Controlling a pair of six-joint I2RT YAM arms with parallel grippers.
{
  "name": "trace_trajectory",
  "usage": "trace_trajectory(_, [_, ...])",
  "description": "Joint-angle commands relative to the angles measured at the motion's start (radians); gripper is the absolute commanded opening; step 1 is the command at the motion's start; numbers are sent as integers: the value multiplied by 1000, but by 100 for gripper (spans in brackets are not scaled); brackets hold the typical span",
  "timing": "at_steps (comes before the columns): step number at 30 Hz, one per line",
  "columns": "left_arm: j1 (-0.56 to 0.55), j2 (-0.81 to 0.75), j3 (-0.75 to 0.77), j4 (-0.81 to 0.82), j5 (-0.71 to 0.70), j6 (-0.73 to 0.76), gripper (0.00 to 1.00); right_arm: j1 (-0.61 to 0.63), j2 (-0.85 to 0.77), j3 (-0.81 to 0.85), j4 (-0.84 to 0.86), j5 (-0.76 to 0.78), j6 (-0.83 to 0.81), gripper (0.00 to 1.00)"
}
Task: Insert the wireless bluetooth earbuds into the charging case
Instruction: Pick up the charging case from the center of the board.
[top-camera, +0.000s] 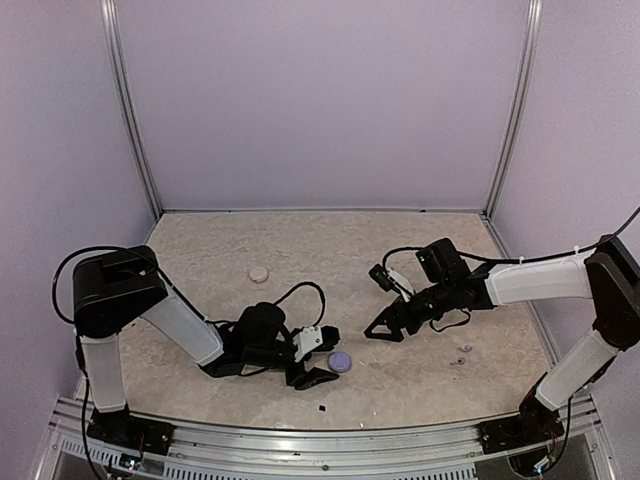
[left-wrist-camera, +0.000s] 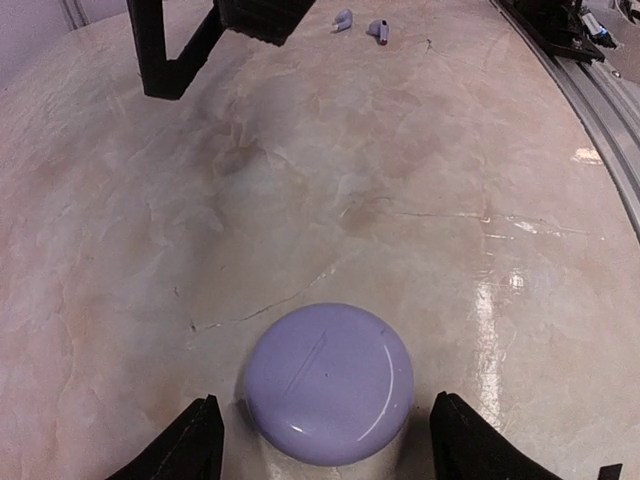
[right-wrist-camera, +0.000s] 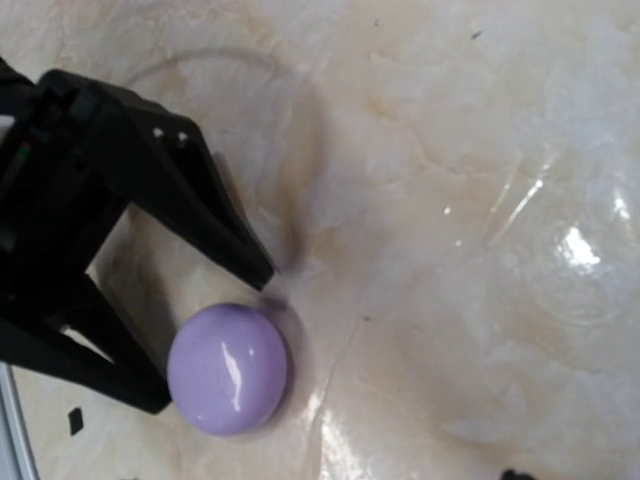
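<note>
Two earbuds lie beyond; left hand straddles lilac case.

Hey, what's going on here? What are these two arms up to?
The left hand is low over the table, its two fingers spread on either side of a round lilac charging case, not gripping it yet. The case looks shut. The right hand is open close by, holding nothing. Two tiny earbuds lie on the table off to the right, untouched, so neither is in the case so far.
</note>
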Motion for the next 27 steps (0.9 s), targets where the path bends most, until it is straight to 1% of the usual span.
trace_trajectory(1, [-6, 35, 28, 46, 30, -11, 70, -13, -10, -1, -8, -10, -2, 77])
trace_trajectory(7, [-6, 54, 27, 73, 24, -11, 60, -15, -6, 1, -10, -10, -1, 77])
trace_trajectory(12, [-12, 35, 8, 93, -19, 8, 49, -15, 0, 2, -11, -15, 1, 77])
trace_trajectory(14, [-18, 17, -8, 106, -47, 20, 47, -14, -1, 4, -11, -20, 3, 77])
trace_trajectory(18, [-43, -47, -34, 113, -118, 58, 43, -14, -2, 8, -5, -52, 13, 76])
trace_trajectory(22, [-66, -116, -58, 118, -192, 97, 42, -15, -12, 4, 19, -103, 33, 75])
trace_trajectory(27, [-111, -205, -83, 128, -314, 173, 41, -14, -42, -12, 88, -224, 77, 74])
